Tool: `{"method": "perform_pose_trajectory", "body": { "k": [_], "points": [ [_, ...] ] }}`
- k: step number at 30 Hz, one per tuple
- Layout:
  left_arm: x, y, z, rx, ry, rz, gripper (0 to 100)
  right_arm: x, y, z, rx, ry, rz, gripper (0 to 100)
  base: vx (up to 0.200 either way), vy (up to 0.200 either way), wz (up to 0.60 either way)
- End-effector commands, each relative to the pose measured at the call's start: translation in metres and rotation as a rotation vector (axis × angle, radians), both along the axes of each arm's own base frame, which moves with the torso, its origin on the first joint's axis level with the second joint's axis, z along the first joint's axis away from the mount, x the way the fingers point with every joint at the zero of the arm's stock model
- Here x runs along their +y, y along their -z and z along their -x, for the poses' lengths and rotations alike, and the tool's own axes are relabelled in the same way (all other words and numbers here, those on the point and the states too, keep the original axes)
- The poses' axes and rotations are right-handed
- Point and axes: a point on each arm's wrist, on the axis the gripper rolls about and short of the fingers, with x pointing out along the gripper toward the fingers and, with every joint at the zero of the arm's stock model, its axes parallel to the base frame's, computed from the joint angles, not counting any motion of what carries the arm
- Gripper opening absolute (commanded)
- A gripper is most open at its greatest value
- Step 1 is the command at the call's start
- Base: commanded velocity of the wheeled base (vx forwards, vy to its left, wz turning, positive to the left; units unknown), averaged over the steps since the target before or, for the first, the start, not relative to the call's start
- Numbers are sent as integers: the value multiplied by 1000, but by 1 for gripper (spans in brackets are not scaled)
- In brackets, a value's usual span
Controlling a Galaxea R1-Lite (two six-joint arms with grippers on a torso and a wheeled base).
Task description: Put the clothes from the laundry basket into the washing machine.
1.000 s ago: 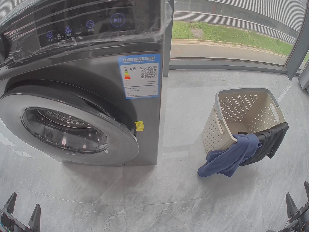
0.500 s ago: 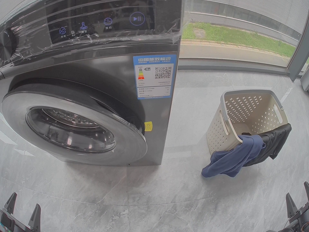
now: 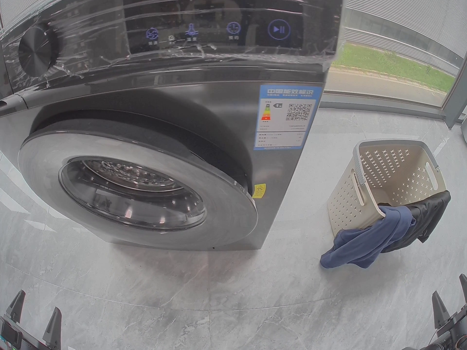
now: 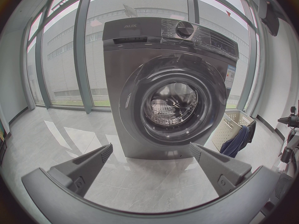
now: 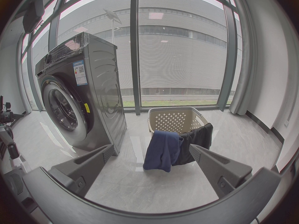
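A pale grey stone floor [image 3: 243, 292] runs to a wall of tall windows on the far side, with grass and a ribbed building outside. The washing machine [image 3: 194, 98] stands at left, facing the robot, and protective film is wrapped over its control panel. Its round door [image 3: 136, 190] looks shut, so it would probably need opening before anything goes in. Through the glass the drum is hard to read.

The laundry basket [image 3: 348, 200] sits on the floor to the right of the machine, apart from it. The clothes are with it: a blue garment [image 3: 369, 241] is draped over the near rim with its tail on the floor, and a black garment [image 3: 428, 215] hangs over the rim just to its right. Hanging outside the rim, both offer loose folds to pinch. The near wall hides the bottom of the basket, so I cannot tell whether more lies inside.

The left end effector [image 3: 35, 312] is low at the near left, released and carrying nothing. The right end effector [image 3: 450, 292] is at the near right, likewise spread and unloaded. Both are well short of the basket, and the frame edge cuts off their arms.
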Motion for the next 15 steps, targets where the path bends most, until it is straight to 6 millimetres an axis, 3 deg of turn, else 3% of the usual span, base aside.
{"method": "perform_pose_trajectory", "body": {
  "k": [1, 15],
  "points": [
    [0, 5, 0, -1, -1, 0, 100, 0, 5, 0, 1, 0, 0, 100, 0, 200, 0],
    [0, 5, 0, -1, -1, -1, 100, 0, 5, 0, 1, 0, 0, 100, 0, 200, 0]
  ]
}}
